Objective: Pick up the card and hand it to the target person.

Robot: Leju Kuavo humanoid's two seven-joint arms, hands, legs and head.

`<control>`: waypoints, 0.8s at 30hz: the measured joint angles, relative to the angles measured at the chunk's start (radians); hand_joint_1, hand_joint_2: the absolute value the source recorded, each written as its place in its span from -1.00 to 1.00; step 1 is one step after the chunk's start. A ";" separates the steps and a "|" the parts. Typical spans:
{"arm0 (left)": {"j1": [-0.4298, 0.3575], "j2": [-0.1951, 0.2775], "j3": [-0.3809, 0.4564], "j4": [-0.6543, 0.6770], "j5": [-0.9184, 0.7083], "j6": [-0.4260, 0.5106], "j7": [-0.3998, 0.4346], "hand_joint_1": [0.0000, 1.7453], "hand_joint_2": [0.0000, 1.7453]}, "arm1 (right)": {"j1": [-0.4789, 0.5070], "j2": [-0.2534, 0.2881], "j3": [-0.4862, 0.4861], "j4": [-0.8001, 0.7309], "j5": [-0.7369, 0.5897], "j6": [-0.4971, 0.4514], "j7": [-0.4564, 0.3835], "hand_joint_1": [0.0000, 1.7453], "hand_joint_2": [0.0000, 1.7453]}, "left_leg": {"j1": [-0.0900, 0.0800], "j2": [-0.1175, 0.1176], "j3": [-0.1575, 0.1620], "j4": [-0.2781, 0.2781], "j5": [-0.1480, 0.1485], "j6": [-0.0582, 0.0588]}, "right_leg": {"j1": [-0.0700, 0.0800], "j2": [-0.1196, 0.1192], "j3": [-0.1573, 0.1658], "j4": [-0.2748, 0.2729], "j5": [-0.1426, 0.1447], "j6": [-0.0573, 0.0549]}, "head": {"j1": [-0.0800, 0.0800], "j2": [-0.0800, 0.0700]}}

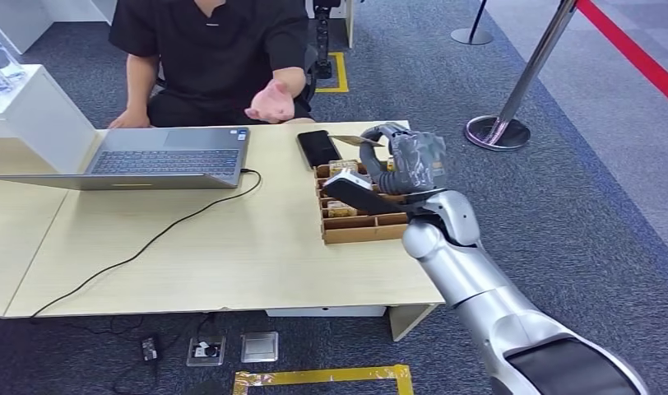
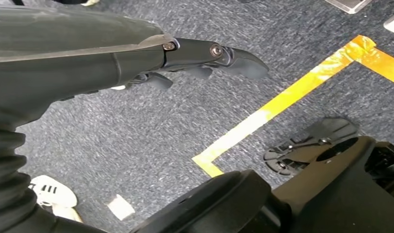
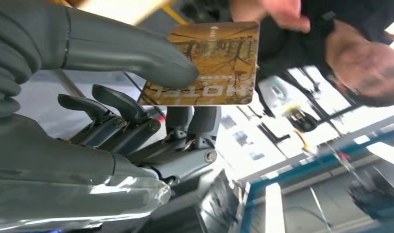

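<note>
My right hand [image 1: 401, 160] is raised above the card box and pinches a brown hotel card [image 1: 345, 140] between thumb and fingers. In the right wrist view the card [image 3: 215, 65] is golden-brown with "HOTEL" printed on it, with my thumb [image 3: 151, 60] pressing on its face. A person in a black shirt [image 1: 211, 49] sits behind the table and holds out an open palm [image 1: 271, 102], up and to the left of the card. My left hand [image 2: 205, 58] hangs over the carpet with nothing in it, its fingers loosely curled.
A cardboard box [image 1: 359, 226] with compartments of cards sits on the wooden table [image 1: 232, 255]. A black phone [image 1: 318, 148] lies beside it. An open laptop [image 1: 162, 160] with a black cable stands at the left. A stanchion [image 1: 512, 103] stands on the right.
</note>
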 joint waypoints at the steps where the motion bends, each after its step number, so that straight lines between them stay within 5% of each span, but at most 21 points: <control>1: -0.002 0.000 0.000 0.000 -0.003 -0.002 0.004 -1.00 1.00 | -0.006 0.011 0.000 0.032 -0.003 -0.003 -0.002 1.00 1.00 | 0.000 0.000 0.000 0.000 0.000 0.000 | 0.000 0.000 0.000 0.000 0.000 0.000 | 0.000 0.000; 10: -0.012 -0.003 -0.003 0.000 -0.041 -0.015 0.026 -1.00 1.00 | -0.069 0.088 -0.005 0.260 -0.021 -0.015 -0.010 1.00 1.00 | 0.000 0.000 0.000 0.000 0.000 0.000 | 0.000 0.000 0.000 0.000 0.000 0.000 | 0.000 0.000; 22: -0.034 -0.005 -0.031 0.000 -0.093 -0.017 0.071 -1.00 1.00 | -0.086 0.110 -0.046 0.337 -0.018 -0.020 -0.038 1.00 1.00 | 0.000 0.000 -0.001 0.000 0.000 0.000 | 0.000 0.000 -0.001 0.000 0.000 0.000 | 0.000 0.000; 23: -0.035 -0.005 -0.035 0.000 -0.099 -0.012 0.075 -1.00 0.50 | -0.086 0.112 -0.048 0.341 -0.017 -0.020 -0.039 1.00 1.00 | 0.000 0.000 -0.001 0.000 0.000 0.000 | 0.000 -0.001 -0.001 0.000 0.000 0.000 | -0.001 0.000; 24: -0.037 -0.005 -0.039 0.000 -0.103 -0.008 0.077 -1.00 0.00 | -0.086 0.114 -0.051 0.344 -0.015 -0.020 -0.040 0.50 1.00 | 0.000 -0.001 -0.001 0.000 0.000 0.000 | 0.000 -0.001 -0.001 0.000 0.000 0.000 | -0.001 0.000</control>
